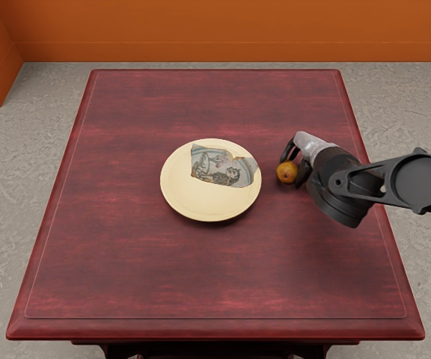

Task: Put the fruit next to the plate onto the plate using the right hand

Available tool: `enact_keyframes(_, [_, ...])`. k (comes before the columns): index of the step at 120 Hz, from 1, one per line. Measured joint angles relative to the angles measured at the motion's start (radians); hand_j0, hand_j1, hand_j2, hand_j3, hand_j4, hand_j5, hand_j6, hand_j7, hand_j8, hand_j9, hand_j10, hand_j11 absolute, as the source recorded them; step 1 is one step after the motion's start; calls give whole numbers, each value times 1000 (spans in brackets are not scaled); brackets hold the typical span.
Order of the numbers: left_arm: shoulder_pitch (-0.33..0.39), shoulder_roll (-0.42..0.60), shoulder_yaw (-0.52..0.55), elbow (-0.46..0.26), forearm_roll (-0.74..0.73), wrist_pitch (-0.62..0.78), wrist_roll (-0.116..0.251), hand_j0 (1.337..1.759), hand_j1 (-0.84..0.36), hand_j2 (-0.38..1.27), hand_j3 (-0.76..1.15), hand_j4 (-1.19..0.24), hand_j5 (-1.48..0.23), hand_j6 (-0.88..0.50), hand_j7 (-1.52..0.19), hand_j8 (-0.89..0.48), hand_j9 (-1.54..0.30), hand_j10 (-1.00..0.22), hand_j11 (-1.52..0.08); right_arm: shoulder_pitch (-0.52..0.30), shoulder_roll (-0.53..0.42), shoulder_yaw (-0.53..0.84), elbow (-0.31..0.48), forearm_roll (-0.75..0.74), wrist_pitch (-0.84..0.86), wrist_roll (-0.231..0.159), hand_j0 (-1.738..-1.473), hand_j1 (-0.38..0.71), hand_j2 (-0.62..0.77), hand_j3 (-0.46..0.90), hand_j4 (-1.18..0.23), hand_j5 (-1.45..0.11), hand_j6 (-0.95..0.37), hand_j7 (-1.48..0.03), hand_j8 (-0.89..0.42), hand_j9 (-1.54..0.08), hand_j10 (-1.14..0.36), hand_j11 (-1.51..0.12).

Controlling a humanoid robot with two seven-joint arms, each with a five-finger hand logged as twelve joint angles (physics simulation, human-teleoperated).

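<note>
One table (126, 262) of dark red wood fills most of the view, with its near legs cut off at the bottom edge. One arm shows, the right arm (395, 179), dark grey and bulky, coming in from the right edge and lying over the table's right side. Its far end is cut off by that edge. One plate (172, 183), cream-coloured and round, sits near the table's middle. A printed picture covers its upper right part, too small to read. The right hand (309, 149) is just right of the plate, low over the table. One fruit (286, 173), small and orange-yellow with a reddish patch, lies on the table just beside the plate's right rim and not on the plate. It sits right against the hand's left side. The thick wrist hides the palm, so I cannot tell whether the hand is clamped on the fruit or only set around it.
</note>
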State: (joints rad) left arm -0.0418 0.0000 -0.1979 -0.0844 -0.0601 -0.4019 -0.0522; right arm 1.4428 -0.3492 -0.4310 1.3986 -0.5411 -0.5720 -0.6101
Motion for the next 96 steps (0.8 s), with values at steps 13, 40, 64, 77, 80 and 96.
enact_keyframes(13, [0,0,0,0,0,0,0,1658,334,3,0,-13,-17,-13,-17,-13,-17,-13,-17,1,-10,3,10,-1,0,0,-1658,341,257,1,-523,-951,-270,-910,-671,-951,-672,-953])
enact_keyframes(40, [0,0,0,0,0,0,0,1658,334,3,0,-13,-17,-13,-17,-13,-17,-13,-17,2,-45,21,46,-7,1,0,-1658,365,307,1,-501,-989,-285,-943,-667,-988,-695,-992])
enact_keyframes(64, [0,0,0,0,0,0,0,1658,334,3,0,-13,-17,-13,-17,-13,-17,-13,-17,14,-81,40,74,-19,1,0,-1658,367,308,1,-492,-1001,-278,-953,-662,-1002,-702,-1006])
enact_keyframes(77, [0,0,0,0,0,0,0,1658,334,3,0,-13,-17,-13,-17,-13,-17,-13,-17,20,-95,55,86,-26,2,0,-1658,373,316,1,-487,-1004,-273,-956,-657,-1005,-704,-1009])
enact_keyframes(80, [0,0,0,0,0,0,0,1658,334,3,0,-13,-17,-13,-17,-13,-17,-13,-17,21,-97,57,89,-27,2,0,-1658,369,309,1,-486,-1005,-271,-956,-657,-1005,-704,-1009])
enact_keyframes(96, [0,0,0,0,0,0,0,1658,334,3,0,-13,-17,-13,-17,-13,-17,-13,-17,36,-102,71,102,-34,3,0,-1658,372,311,1,-485,-1006,-271,-958,-655,-1007,-705,-1011])
